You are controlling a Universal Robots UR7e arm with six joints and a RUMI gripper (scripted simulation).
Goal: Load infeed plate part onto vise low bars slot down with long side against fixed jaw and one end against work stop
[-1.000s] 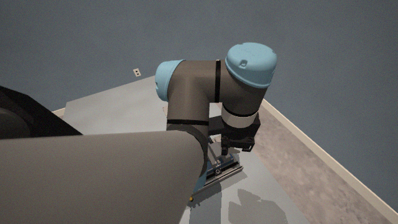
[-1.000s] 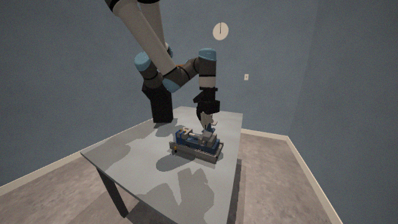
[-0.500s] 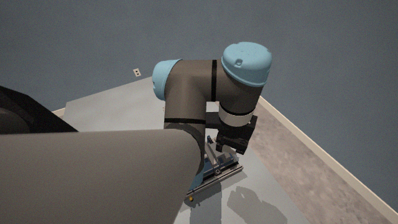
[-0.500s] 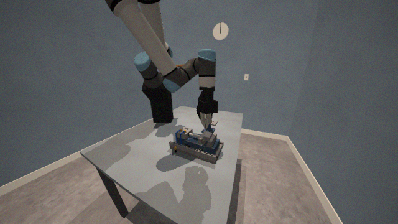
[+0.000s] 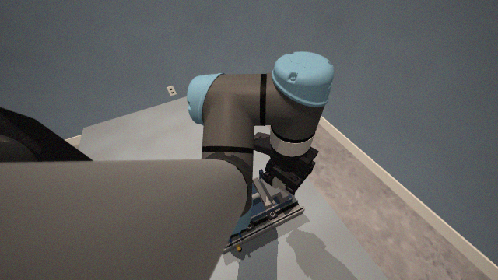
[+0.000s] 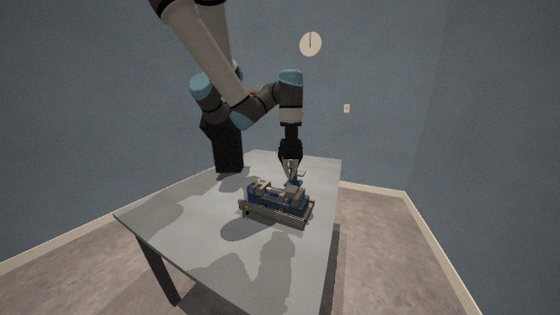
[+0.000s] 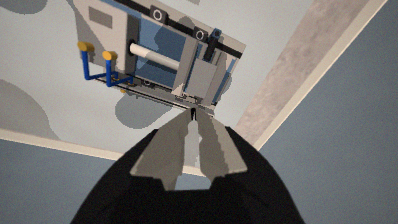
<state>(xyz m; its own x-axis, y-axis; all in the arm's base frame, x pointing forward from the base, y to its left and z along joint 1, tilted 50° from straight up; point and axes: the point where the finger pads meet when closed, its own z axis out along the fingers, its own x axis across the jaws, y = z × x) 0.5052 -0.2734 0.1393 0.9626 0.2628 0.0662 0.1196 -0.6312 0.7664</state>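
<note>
Behind everything, you have a blue-grey wall [image 5: 117, 39] [image 6: 109, 109] [image 7: 350, 125], with the pale table [image 5: 156, 132] [image 6: 197, 236] [image 7: 30, 65] in front of it. Your arm [image 5: 229, 117] [image 6: 210, 57] reaches over the table and points the gripper [image 5: 281, 190] [image 6: 290, 177] [image 7: 194, 108] downward near the blue vise [image 5: 261, 208] [image 6: 273, 202] [image 7: 145, 35]. Its jaws are fully closed, tips together, with nothing between them. Your part, the grey block [image 5: 278, 194] [image 6: 294, 189] [image 7: 202, 75], sits in the vise, between the moving jaw on the rod side and the fixed jaw. You cannot tell from these views which way its slot faces, or whether it touches the fixed jaw or the work stop. Smaller still, you can see the pale rod [image 6: 275, 190] [image 7: 152, 55] leading to the moving jaw, and two yellow-capped blue fittings [image 7: 95, 51] at the cylinder end.
</note>
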